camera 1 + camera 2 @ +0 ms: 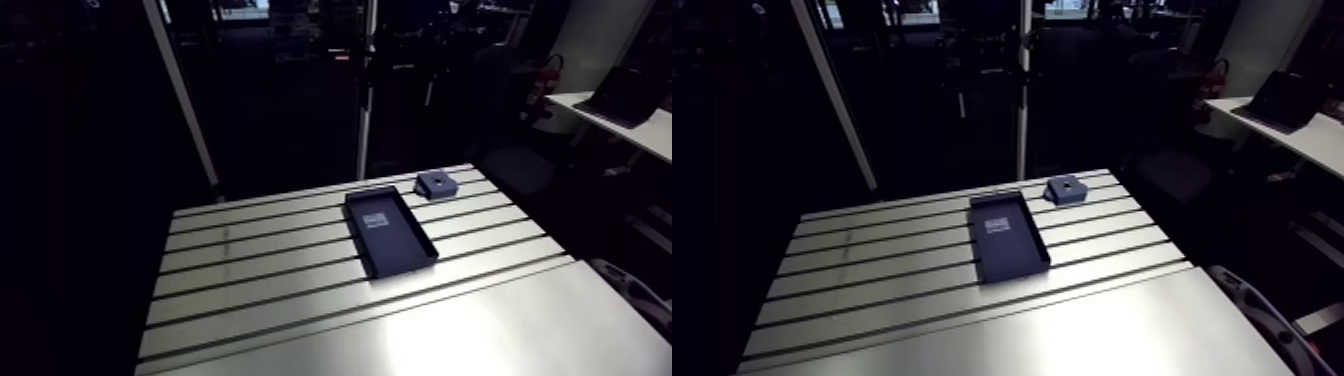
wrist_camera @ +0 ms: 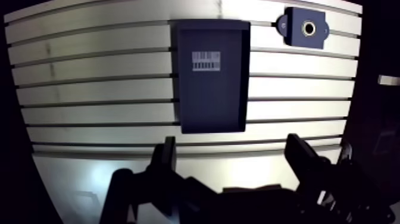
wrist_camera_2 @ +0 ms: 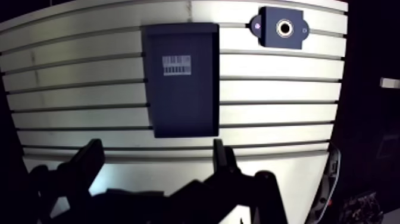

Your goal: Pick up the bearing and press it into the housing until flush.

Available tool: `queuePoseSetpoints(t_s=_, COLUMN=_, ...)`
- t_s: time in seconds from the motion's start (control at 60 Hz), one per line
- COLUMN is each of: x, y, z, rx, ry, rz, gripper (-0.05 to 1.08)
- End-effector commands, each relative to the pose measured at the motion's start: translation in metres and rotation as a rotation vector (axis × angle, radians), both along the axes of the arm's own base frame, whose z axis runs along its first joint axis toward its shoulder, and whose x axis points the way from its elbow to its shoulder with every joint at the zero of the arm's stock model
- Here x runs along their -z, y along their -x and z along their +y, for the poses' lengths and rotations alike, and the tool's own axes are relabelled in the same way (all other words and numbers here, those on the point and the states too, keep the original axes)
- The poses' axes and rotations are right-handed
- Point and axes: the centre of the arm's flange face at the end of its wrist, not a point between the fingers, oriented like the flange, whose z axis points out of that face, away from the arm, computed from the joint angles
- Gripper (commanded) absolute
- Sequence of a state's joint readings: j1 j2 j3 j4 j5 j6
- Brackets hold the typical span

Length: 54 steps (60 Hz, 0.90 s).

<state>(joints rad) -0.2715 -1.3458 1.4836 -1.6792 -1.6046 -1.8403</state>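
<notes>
Slotted aluminium table (image 2: 89, 77), shallow rectangular dark tray (image 2: 211, 98), blocky bored housing (image 2: 297, 37)

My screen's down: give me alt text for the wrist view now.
The open gripper hangs with nothing between its fingers above the slotted table. Ahead of it lies a dark rectangular tray with a barcode label; beside the tray's far corner sits the housing, round bore facing up.

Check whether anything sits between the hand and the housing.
Only the dark tray: it lies straight ahead of the open hand, while the housing sits beyond it, beside its far corner. A path around that side of the tray looks unobstructed.
</notes>
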Motion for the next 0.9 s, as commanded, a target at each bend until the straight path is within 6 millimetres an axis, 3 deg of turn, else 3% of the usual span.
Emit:
queuePoseSetpoints(t_s=0.017, x=-0.036, y=-0.026, z=-0.049, rx=-0.040, ry=0.001, rz=0.035, gripper=0.01)
queuePoseSetpoints(t_s=0.333, x=-0.043, y=-0.030, z=-0.046, rx=-0.014, ry=0.039, rz=-0.006, gripper=0.01)
queuePoseSetpoints(t_s=0.517, x=-0.045, y=-0.035, z=-0.020, rx=0.025, ry=0.047, rz=-0.049, gripper=0.01)
queuePoseSetpoints(t_s=0.9, x=-0.049, y=-0.036, z=-0.023, rx=0.016, ry=0.045, rz=-0.041, gripper=0.01)
